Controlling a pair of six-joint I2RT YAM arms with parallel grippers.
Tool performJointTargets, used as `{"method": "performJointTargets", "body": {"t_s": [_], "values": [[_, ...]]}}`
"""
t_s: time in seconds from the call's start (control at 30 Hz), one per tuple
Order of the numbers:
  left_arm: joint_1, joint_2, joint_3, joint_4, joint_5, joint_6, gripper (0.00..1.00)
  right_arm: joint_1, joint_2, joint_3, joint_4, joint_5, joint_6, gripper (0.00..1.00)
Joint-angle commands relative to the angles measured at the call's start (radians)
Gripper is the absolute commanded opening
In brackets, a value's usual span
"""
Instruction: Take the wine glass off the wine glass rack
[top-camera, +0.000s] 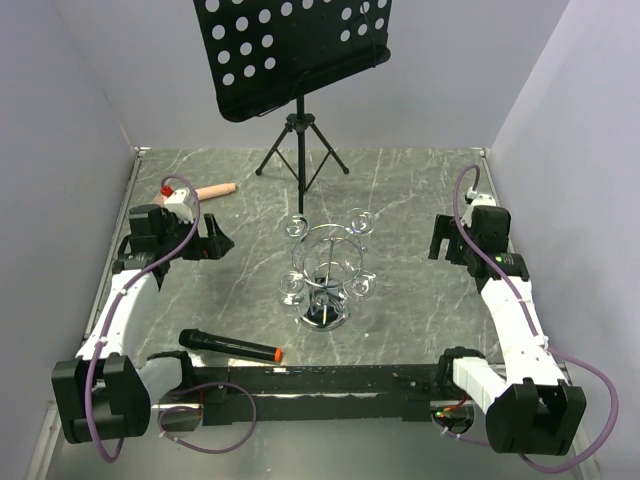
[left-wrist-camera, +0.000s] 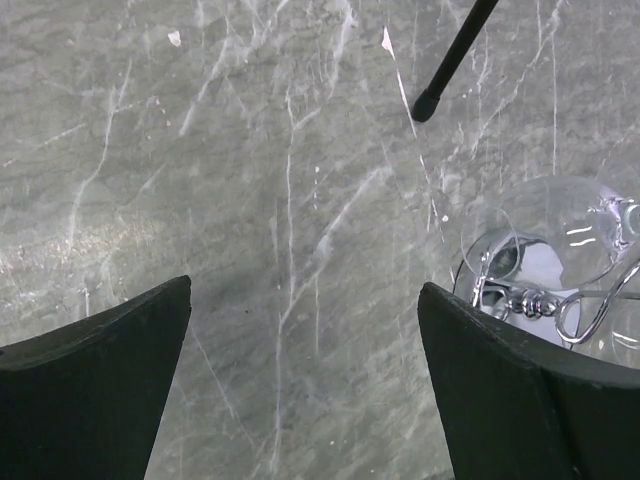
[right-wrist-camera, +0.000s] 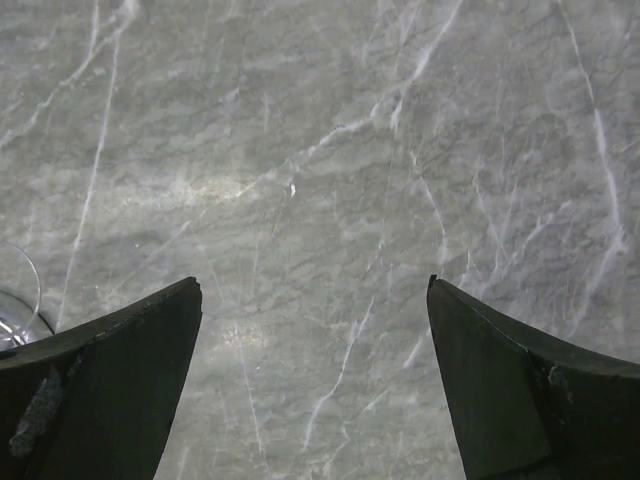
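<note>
Lab test cell; white partition walls (top-camera: 60, 100)

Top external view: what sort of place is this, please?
Probably a robot test cell: plain white walls enclose a marble-pattern table, two arms are bolted at its near edge, and props include a music stand and microphone.

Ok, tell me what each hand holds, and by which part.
Nothing. The left hand and right hand are both open and empty.
</note>
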Motion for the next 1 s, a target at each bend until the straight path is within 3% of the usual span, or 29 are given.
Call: {"method": "performJointTargets", "body": {"t_s": [0.0, 0.3, 0.57, 0.8, 0.97], "values": [[-0.005, -0.02, -0.01, 0.022, 0.042, 0.01, 1.0, -0.005, -0.016, 0.049, 0.045, 0.023, -0.013, 1.0], [-0.021, -0.047, 0.024, 0.035, 0.116, 0.071, 1.0, -0.007, 0.01, 0.033, 0.052, -0.077, -0.097, 1.0], [-0.162, -0.047, 0.119, -0.096, 0.249, 0.18, 1.0, -0.007, -0.007, 0.019, 0.015, -0.296, -0.169, 1.0], [-0.214, -0.066, 0.161, -0.163, 0.317, 0.322, 0.99, -0.007, -0.001, 0.024, -0.01, -0.354, -0.194, 1.0], [-0.216, -0.08, 0.127, -0.094, 0.349, 0.419, 0.97, -0.007, 0.012, 0.062, -0.04, -0.356, -0.207, 1.0]]}}
